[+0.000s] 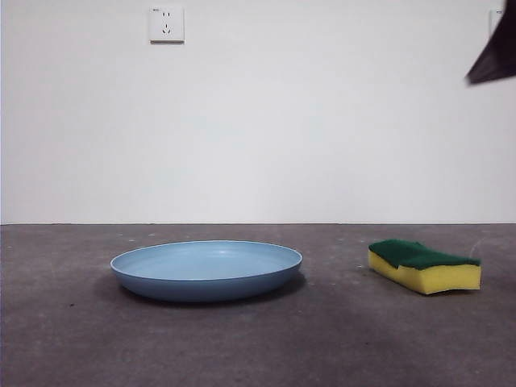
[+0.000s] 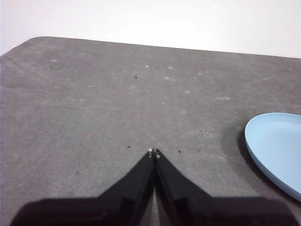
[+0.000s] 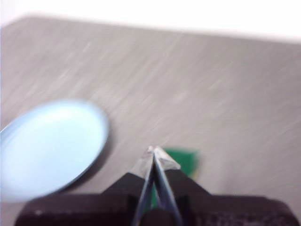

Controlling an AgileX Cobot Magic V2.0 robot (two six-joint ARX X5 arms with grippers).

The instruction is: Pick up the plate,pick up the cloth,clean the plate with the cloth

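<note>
1. Blue plate (image 1: 206, 270) is set flat on the grey table (image 1: 72, 339), nearest.
2. Yellow-green cloth (image 1: 425, 267) is laid apart, partly hidden in the blurred right wrist view.
3. Left gripper (image 2: 154, 151) and right gripper (image 3: 154, 149) are closed, empty.
</note>
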